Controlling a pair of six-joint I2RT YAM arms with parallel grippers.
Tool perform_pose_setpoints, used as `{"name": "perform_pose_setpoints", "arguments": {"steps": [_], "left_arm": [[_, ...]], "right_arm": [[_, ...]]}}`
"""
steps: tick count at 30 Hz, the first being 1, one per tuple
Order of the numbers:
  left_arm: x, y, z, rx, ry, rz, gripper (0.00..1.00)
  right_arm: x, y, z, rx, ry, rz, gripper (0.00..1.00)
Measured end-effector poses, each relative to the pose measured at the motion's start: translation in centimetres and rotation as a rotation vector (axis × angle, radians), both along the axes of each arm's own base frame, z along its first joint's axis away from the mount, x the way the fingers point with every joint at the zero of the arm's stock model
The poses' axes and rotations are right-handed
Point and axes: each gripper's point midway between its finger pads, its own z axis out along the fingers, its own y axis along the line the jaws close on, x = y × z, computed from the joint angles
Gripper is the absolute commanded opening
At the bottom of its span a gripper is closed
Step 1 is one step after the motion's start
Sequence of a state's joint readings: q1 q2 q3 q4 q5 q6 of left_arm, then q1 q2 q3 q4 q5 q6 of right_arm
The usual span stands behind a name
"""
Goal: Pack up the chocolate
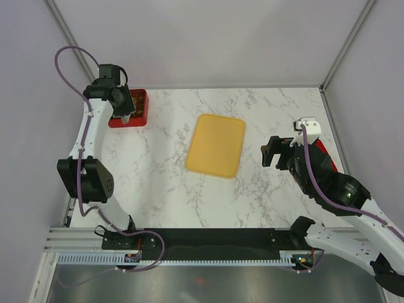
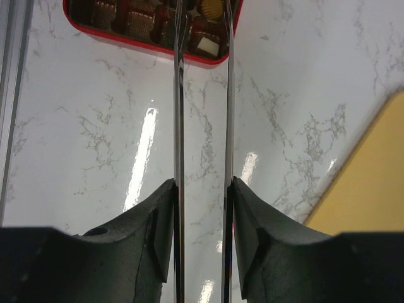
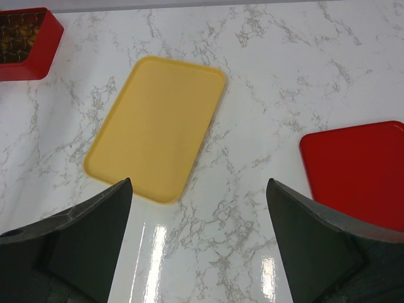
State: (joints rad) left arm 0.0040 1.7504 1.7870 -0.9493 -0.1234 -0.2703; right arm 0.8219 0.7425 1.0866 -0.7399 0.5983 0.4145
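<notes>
Chocolate (image 2: 140,24) sits in red box (image 1: 142,112) compartments (mostly brown, one cream-white).

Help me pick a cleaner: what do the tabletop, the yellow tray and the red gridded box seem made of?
Tabletop: white, grey-veined marble look, glossy with light streaks reflected; possibly laminate. Yellow tray: likely matte plastic, even colour, rounded raised rim. Red gridded box: probably smooth plastic, slight sheen.

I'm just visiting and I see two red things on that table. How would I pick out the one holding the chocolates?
Start from the marble table and go to its far left corner, left of the yellow tray. The red box sits there under the left gripper. Unlike the flat red piece on the right, it has raised walls and compartments filled with chocolates.
</notes>
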Motion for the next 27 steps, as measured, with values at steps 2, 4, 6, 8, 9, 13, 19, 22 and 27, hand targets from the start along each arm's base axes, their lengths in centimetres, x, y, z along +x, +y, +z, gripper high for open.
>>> {"name": "perform_pose_setpoints", "arguments": {"steps": [2, 4, 6, 8, 9, 13, 19, 22, 27], "left_arm": [[-1.1, -1.1, 1.5, -0.004, -0.045, -0.027, 0.47], [-2.4, -2.5, 2.4, -0.011, -0.070, -0.064, 0.46], [-4.0, -4.2, 2.6, -0.022, -0.089, -0.111, 0.47], [-5.9, -5.9, 2.0, -0.032, -0.092, -0.156, 0.46], [-7.1, -6.4, 1.2, -0.038, -0.076, -0.169, 0.47], [-9.9, -8.2, -1.5, -0.062, -0.034, -0.211, 0.47], [-13.8, -9.6, -6.8, -0.076, 0.070, -0.230, 0.48], [-15.2, -10.5, -9.1, -0.079, 0.121, -0.243, 0.49], [-17.0, -11.2, -11.8, -0.084, 0.177, -0.238, 0.55]], "right_arm": [[0.0, 0.0, 0.0, 0.003, -0.001, 0.000, 0.96], [-0.1, 0.0, 0.1, 0.007, -0.001, 0.003, 0.96], [-0.2, 0.2, 0.1, 0.016, 0.002, 0.011, 0.96], [-0.3, 0.4, 0.1, 0.025, 0.005, 0.023, 0.96], [-0.4, 0.5, 0.1, 0.030, 0.006, 0.029, 0.96], [-0.7, 1.0, -0.1, 0.049, 0.019, 0.054, 0.96], [-1.2, 1.1, -0.9, 0.067, 0.042, 0.069, 0.96], [-1.6, 1.0, -1.6, 0.077, 0.057, 0.073, 0.96], [-2.1, 0.9, -2.4, 0.083, 0.077, 0.077, 0.95]]}}
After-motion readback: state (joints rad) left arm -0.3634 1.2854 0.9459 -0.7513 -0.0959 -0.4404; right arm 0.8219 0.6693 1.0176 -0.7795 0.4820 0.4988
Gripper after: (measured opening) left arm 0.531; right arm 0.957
